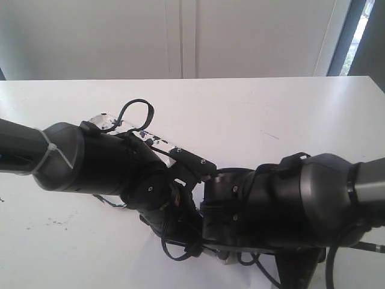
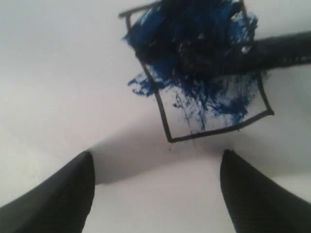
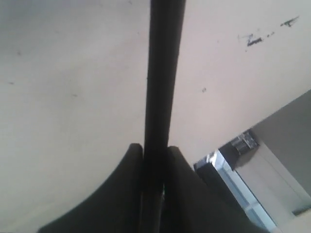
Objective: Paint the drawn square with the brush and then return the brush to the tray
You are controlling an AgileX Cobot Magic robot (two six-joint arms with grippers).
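The drawn square is a black outline on white paper, its far half smeared dark blue, with paint spilling past one side. The brush's loaded tip rests in that blue patch. My left gripper hovers open just short of the square, nothing between its fingers. My right gripper is shut on the brush, whose black shaft runs straight out from the jaws. In the exterior view both black arms meet low in the middle and hide the paper. Only a corner of the tray shows behind the left arm.
Small dark paint specks dot the white table on the left, and more paint specks show in the right wrist view. The table's edge and the room beyond lie close to the right gripper. A white wall stands behind the table.
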